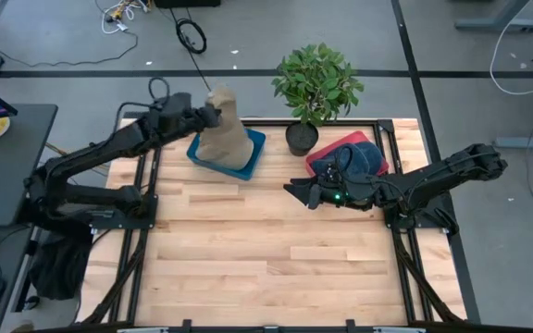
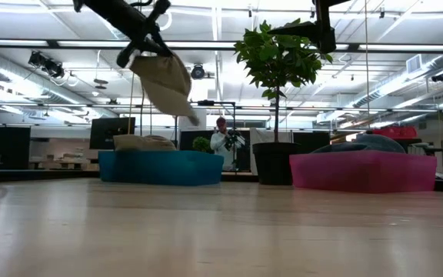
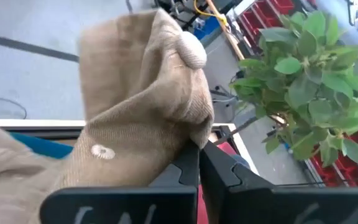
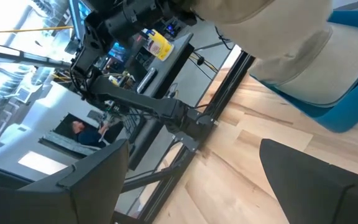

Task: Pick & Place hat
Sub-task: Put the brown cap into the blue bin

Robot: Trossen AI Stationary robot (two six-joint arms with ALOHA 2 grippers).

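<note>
My left gripper (image 1: 213, 113) is shut on a tan cloth hat (image 1: 226, 137) and holds it up over the blue bin (image 1: 254, 148) at the table's far left. In the low view the hat (image 2: 164, 80) hangs from that gripper (image 2: 138, 48), above the bin (image 2: 160, 168). A second tan piece (image 2: 141, 142) lies in the bin. My right gripper (image 1: 297, 192) hovers open near the red bin (image 1: 340, 148), which holds a dark blue hat (image 1: 364, 159). In the right wrist view the gripper (image 4: 197, 180) shows nothing between its fingers. My left gripper pinches a bunched fold of the tan hat's cloth (image 3: 191, 134) between its two fingers (image 3: 182, 171), at the hat's upper end. The hat hangs slack below the fingers, lifted clear of the blue bin; its lower edge (image 2: 194, 115) stays above the bin's rim.
A potted plant (image 1: 317, 81) stands at the far edge between the two bins, its pot (image 2: 275, 163) next to the red bin (image 2: 364, 171). The table's wooden top (image 1: 266, 250) spreads toward the near edge. A person (image 2: 223, 138) shows in the room behind.
</note>
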